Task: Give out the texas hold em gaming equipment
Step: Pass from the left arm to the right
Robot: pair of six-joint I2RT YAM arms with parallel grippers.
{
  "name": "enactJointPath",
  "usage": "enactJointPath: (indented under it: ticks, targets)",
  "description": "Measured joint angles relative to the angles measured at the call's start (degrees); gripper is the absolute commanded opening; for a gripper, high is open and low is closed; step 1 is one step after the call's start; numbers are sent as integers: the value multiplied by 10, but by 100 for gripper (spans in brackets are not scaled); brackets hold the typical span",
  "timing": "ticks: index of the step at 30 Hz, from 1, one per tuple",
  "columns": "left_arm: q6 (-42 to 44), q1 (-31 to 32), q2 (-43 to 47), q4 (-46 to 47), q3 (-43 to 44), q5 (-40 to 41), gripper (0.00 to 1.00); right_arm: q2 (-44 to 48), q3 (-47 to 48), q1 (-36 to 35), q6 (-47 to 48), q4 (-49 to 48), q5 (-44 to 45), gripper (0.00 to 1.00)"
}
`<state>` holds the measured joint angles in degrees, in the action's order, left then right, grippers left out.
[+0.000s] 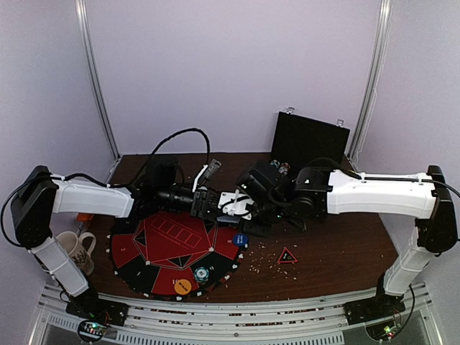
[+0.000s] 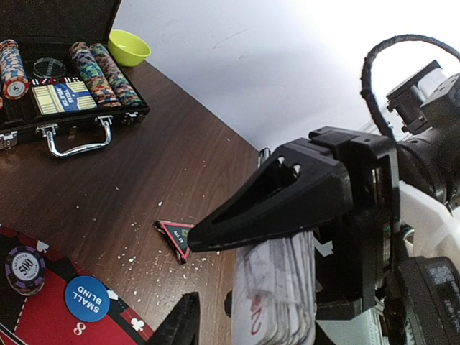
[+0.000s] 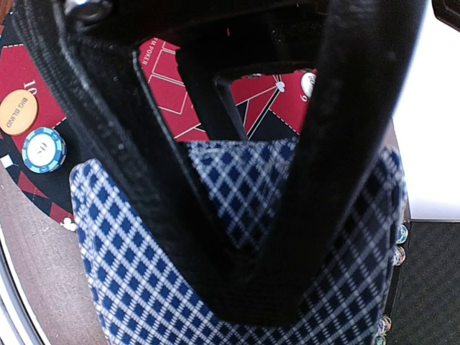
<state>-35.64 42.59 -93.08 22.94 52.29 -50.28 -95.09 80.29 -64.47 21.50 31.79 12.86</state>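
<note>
A deck of playing cards (image 2: 277,287) hangs in the air between my two grippers, above the right edge of the round red and black poker mat (image 1: 162,248). My left gripper (image 2: 191,269) has its jaws apart around the deck, and the lower finger (image 2: 180,320) stands clear of it. My right gripper (image 3: 244,237) is shut on the deck, whose blue diamond back (image 3: 129,273) fills its view. On the mat lie a blue small-blind disc (image 2: 87,298), an orange big-blind disc (image 1: 183,287) and a striped chip (image 1: 201,273). A purple chip (image 2: 25,269) lies there too.
The black chip case (image 2: 57,79) stands open at the back with rows of chips, and a small yellow bowl (image 2: 129,47) sits beside it. A red-edged triangular marker (image 1: 287,256) lies among white crumbs right of the mat. A mug (image 1: 75,248) stands at the left.
</note>
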Motion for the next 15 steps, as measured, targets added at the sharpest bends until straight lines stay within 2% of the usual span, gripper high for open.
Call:
enactJointPath:
  ticks: [9, 15]
  targets:
    - [76, 3, 8, -114, 42, 56, 40, 0, -2, 3, 4, -1, 11, 49]
    - [92, 2, 21, -148, 44, 87, 41, 0, -10, 5, 4, -6, 15, 49]
